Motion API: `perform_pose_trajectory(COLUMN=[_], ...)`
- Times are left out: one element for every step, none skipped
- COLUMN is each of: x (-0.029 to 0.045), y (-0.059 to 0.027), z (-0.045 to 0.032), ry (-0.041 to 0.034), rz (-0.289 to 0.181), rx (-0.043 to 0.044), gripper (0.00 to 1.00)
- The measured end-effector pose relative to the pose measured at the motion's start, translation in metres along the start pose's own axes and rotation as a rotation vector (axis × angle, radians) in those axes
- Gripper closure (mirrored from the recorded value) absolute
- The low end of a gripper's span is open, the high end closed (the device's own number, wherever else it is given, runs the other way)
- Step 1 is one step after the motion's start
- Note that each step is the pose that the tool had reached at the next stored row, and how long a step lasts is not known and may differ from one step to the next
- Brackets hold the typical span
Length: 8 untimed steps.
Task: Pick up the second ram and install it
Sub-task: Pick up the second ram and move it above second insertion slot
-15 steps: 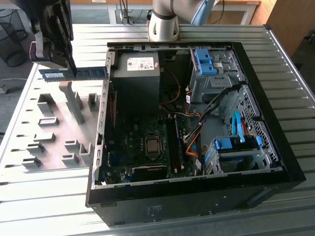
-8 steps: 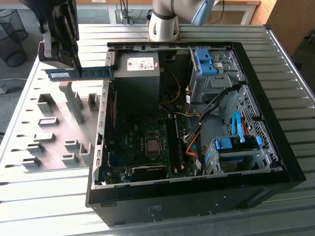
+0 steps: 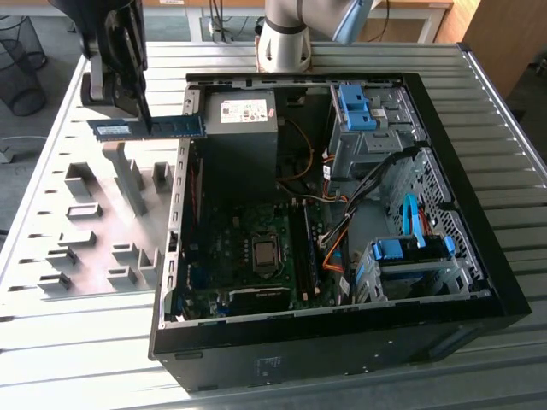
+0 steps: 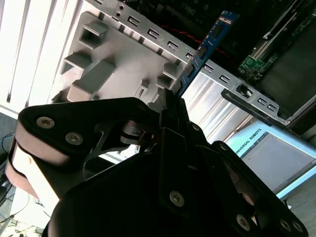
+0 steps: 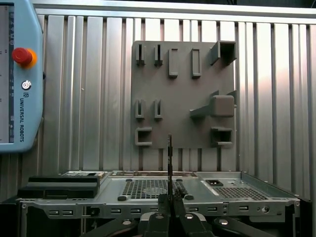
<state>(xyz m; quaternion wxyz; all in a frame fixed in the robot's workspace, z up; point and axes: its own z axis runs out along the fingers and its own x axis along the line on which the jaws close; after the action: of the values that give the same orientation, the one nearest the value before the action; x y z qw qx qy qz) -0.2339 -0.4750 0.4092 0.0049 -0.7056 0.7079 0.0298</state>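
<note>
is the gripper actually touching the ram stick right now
Touching. In the first wrist view the gripper pinches the edge-on second ram from both sides. The exterior view shows the stick held level under the gripper.

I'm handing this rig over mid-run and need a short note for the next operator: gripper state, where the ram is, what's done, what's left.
Gripper: shut on the second ram, gripping it near mid-length.
Ram: in the air, lying level, above the grey holder plate, by the edge of the open computer case on the exterior view's left.
Done: the ram is picked up and is clear of the plate.
Left: the install. The ram is not yet in the motherboard.
</note>
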Motion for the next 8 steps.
perform_pose_trajectory(x=[0.0000,0.0000,0.0000,0.0000,0.0000,0.0000,-0.0001,0.0000], y=[-0.0014,-0.0030,-0.0046,-0.0062,-0.0079,-0.0095,-0.0111,-0.0127], z=[-0.0001,-0.0001,-0.0002,-0.0002,-0.0003,-0.0004,-0.0004,-0.0005], ry=[0.0000,0.0000,0.0000,0.0000,0.0000,0.0000,0.0000,0.0000], rz=[0.000,0.000,0.000,0.000,0.000,0.000,0.000,0.000], rx=[0.0000,0.0000,0.0000,0.0000,-0.0001,0.0000,0.0000,0.0000], gripper=[0.86,0.86,0.86,0.86,0.86,0.86,0.86,0.86])
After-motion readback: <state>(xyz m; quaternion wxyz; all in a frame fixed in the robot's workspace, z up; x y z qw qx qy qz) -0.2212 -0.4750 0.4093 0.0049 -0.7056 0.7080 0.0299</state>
